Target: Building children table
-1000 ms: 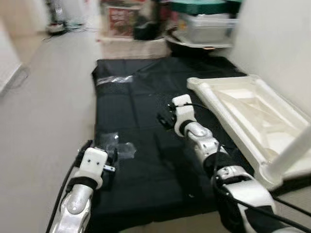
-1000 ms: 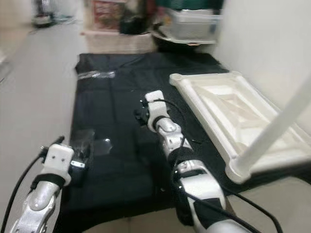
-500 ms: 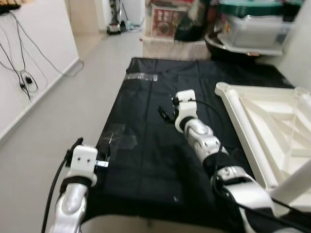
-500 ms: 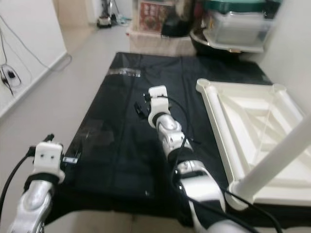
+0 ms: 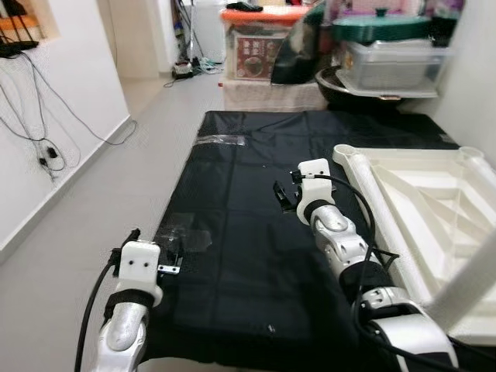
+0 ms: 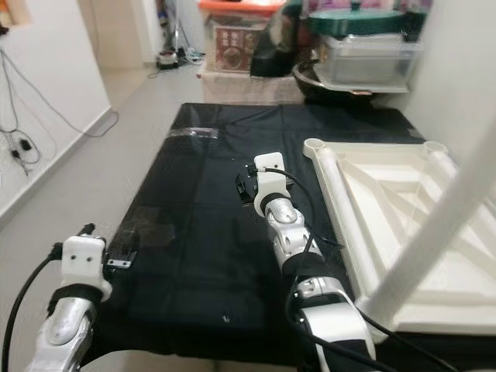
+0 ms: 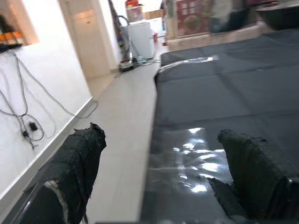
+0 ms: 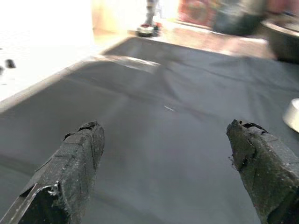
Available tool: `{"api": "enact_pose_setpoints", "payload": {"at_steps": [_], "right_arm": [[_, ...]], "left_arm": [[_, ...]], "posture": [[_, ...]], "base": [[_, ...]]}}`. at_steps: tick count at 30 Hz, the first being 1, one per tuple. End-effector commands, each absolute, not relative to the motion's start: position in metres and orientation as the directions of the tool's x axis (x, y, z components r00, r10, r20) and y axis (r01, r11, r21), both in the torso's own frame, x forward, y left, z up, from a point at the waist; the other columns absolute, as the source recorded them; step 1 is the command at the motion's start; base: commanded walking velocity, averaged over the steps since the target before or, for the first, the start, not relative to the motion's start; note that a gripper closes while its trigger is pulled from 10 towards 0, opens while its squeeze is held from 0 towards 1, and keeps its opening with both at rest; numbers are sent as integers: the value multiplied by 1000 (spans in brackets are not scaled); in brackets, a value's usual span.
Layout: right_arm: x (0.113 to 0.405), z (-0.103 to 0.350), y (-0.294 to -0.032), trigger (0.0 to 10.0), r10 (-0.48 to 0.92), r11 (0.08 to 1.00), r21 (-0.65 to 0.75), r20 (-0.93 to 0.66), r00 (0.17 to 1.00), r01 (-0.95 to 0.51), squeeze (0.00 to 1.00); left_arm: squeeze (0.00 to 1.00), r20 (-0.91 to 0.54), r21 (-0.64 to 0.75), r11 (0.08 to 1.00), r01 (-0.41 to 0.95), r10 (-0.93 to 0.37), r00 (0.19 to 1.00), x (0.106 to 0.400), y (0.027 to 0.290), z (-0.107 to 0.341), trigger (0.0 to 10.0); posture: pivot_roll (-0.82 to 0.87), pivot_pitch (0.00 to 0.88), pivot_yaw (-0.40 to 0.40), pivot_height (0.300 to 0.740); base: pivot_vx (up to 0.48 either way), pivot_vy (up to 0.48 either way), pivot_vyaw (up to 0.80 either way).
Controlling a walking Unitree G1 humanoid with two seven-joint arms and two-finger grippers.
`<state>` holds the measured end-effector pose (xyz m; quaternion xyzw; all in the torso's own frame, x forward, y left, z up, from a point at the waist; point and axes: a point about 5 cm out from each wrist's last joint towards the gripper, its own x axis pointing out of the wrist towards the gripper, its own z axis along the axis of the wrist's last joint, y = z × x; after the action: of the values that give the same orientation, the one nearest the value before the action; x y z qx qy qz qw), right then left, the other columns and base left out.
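Observation:
A white children's table (image 5: 422,203) lies upside down on the right side of a table covered with black cloth. One white leg (image 6: 422,232) stands up from its near corner, close to the camera. My right gripper (image 5: 284,195) hovers over the middle of the cloth, left of the white table's rim, open with nothing between its fingers (image 8: 79,154). My left gripper (image 5: 172,257) is open too, low over the cloth's near left edge, above a patch of clear plastic (image 7: 201,161).
Storage boxes (image 5: 260,50), a clear bin (image 5: 391,62) and a green lidded pot (image 5: 380,27) crowd the cloth's far end. A white wall with hanging cables (image 5: 46,147) runs along the left. Bare grey floor (image 5: 116,194) lies between wall and cloth.
The whole picture has shifted and sharpened, so the camera has moved. Both arms hold much the same pose over the cloth, with both grippers still open.

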<state>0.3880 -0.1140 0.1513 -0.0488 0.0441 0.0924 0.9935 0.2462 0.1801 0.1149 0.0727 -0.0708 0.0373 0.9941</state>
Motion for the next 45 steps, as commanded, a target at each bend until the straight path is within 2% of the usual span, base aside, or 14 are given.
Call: {"api": "enact_pose_setpoints", "payload": {"at_steps": [1, 11, 24, 28, 33, 36, 40, 45], "right_arm": [[390, 157, -109, 10000, 196, 975, -92, -90, 976, -204, 0], [388, 158, -107, 10000, 202, 973, -94, -87, 975, -210, 0], [384, 163, -115, 10000, 228, 954, -169, -126, 965, -247, 0], [379, 163, -140, 10000, 64, 973, -205, -205, 977, -107, 0], [361, 153, -142, 10000, 125, 962, -201, -279, 952, -186, 0], [349, 137, -153, 10000, 116, 958, -209, -349, 930, -198, 0], [341, 124, -181, 10000, 52, 958, -234, -420, 906, -163, 0], [336, 117, -196, 10000, 6, 951, -270, -466, 885, -149, 0]], "left_arm": [[0, 160, 137, 986, -100, 77, 984, 247, 183, 118, 10000], [0, 178, 126, 986, -107, 84, 980, 248, 183, 121, 10000], [0, 156, 138, 987, -86, 65, 986, 247, 177, 115, 10000], [0, 145, 151, 985, -78, 57, 988, 246, 175, 112, 10000], [0, 134, 150, 986, -76, 56, 989, 245, 174, 109, 10000], [0, 129, 148, 986, -76, 57, 990, 245, 174, 108, 10000], [0, 129, 145, 986, -77, 59, 990, 245, 174, 107, 10000], [0, 130, 141, 987, -76, 58, 990, 246, 173, 107, 10000]], "posture": [[48, 0, -73, 740], [42, 0, -71, 740], [34, 0, -77, 740], [21, 0, -78, 740], [2, 0, -76, 740], [-7, 0, -74, 740], [-12, 0, -75, 740], [-20, 0, -76, 740]], "base": [[349, 0, 0], [345, 0, 0], [0, 0, 0], [0, 0, 0], [0, 0, 0], [0, 0, 0], [0, 0, 0], [0, 0, 0]]}}
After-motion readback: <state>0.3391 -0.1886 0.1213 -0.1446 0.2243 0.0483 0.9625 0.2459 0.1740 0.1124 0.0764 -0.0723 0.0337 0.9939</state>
